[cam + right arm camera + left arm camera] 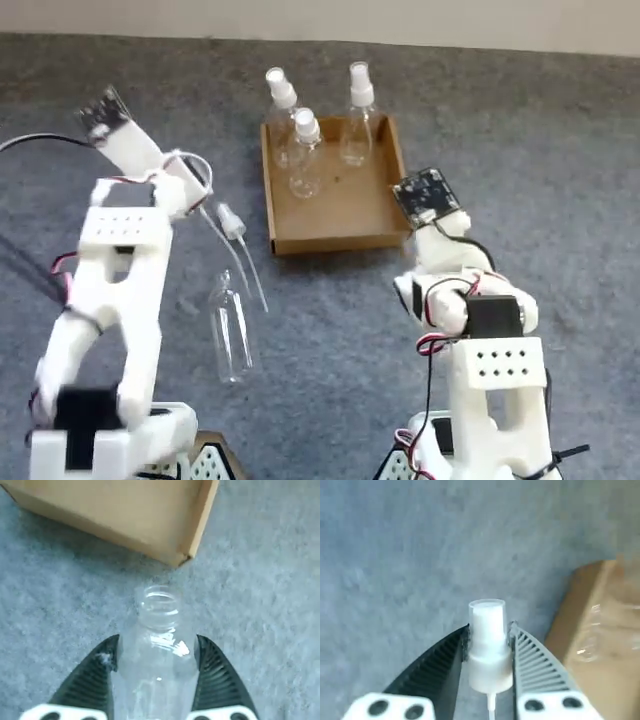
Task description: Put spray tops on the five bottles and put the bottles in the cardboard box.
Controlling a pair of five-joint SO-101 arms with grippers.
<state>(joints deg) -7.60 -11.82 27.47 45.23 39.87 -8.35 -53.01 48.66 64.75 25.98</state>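
My left gripper (489, 627) is shut on a white spray top (487, 645) with a clear cap, held above the grey carpet. In the high view this spray top (230, 220) hangs left of the cardboard box (340, 240), its thin tube trailing down. My right gripper (157, 640) is shut on a clear open-necked bottle (159, 610), whose neck points at a corner of the box (125, 515). Another clear bottle (230, 330) without a top lies on the carpet below the spray top. Three capped bottles (305, 150) stand in the box.
The right arm (470, 300) stands just below the box's right front corner. The left arm (120, 260) rises at the left side. The box edge (590, 630) is close beside the left gripper. Grey carpet covers the whole table.
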